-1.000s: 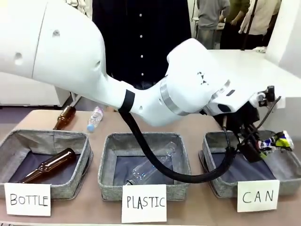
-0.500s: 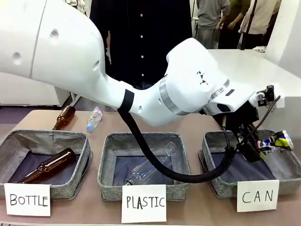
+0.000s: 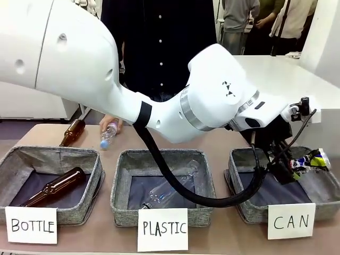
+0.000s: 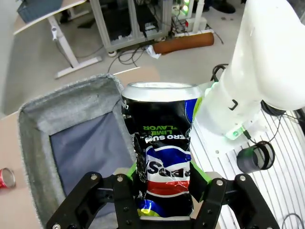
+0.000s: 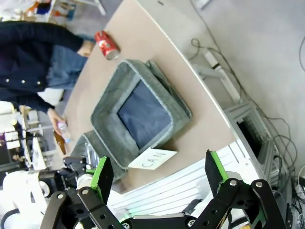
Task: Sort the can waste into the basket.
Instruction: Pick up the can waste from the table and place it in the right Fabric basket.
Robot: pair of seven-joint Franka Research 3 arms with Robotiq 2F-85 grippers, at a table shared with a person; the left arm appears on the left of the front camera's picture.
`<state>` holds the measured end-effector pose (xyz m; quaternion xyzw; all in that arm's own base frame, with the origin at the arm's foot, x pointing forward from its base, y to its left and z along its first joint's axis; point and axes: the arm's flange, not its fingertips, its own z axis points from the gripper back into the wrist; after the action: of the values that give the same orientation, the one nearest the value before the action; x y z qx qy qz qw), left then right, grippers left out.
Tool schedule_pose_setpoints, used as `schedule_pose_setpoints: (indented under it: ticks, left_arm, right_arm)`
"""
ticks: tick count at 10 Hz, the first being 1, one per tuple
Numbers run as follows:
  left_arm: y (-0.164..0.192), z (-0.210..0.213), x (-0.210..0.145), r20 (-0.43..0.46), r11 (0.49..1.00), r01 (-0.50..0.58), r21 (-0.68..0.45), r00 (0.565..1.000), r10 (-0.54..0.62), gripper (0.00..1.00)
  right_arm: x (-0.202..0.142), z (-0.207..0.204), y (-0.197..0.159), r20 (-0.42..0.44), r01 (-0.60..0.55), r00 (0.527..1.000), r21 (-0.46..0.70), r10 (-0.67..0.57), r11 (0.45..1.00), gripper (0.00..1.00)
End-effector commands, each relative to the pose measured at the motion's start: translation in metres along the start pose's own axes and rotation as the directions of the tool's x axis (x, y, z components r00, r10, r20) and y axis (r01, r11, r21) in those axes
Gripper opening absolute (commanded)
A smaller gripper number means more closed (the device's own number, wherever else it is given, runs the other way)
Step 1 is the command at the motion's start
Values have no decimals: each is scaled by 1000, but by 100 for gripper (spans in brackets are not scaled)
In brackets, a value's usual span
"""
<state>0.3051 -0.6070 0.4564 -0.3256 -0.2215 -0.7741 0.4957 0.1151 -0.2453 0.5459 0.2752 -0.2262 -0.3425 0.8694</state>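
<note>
**binwatcher:** Anything change in the last second, or are you just parked?

**me:** Front view first. Pretty much parked. My left fingers [image 3: 289, 169] haven't budged; they're clamped on the dark can [image 3: 311, 159], which hangs over the CAN basket [image 3: 248, 211] right below them. The only new thing is a person's hand [image 3: 109, 125] that's come in well off to the far side of my arm and closed on the small clear bottle [image 3: 108, 134] on the surface [image 3: 228, 239]. That's not my job, so it changes nothing for the cans.

**binwatcher:** And from the wrist?

**me:** Left wrist view: green pads squeezing the crumpled can low down, its top pointing away from me. The basket's open floor sits to one side of the fingers and the can lines up near the rim. I'd guess a small nudge inward before letting go, or it might clip the wall.

**binwatcher:** Other arm?

**me:** Right wrist view: my right fingers [image 5: 104, 179] are spread wide, holding nothing, high up and well off from the same basket. The red can [image 5: 106, 45] lies on the surface just past the basket's far side, so that one's still to do.
</note>
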Motion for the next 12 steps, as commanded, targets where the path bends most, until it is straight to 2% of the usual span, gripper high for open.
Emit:
schedule_pose_setpoints:
  ticks: [1,4,7,8,10,12]
  left_arm:
    - [57,-10,27,-49,998,-47,44,998,49,32]
    - [76,-24,12,-100,987,-63,147,992,79,32]
    - [76,-21,5,-83,988,-80,130,992,91,32]
    - [76,-20,6,-91,988,-78,130,992,90,83]
    - [76,-16,6,-88,987,-82,137,992,95,100]
    - [77,-12,5,-86,985,-89,148,991,103,100]
  right_arm:
    - [-1,7,-2,21,18,1000,27,-18,999,100]
    - [-1,7,-2,21,18,1000,27,-18,999,100]
    - [-1,7,-2,21,18,1000,27,-18,999,100]
    - [-1,7,-2,21,18,1000,27,-18,999,100]
    - [-1,7,-2,21,18,1000,27,-18,999,100]
    - [-1,7,-2,21,18,1000,27,-18,999,100]
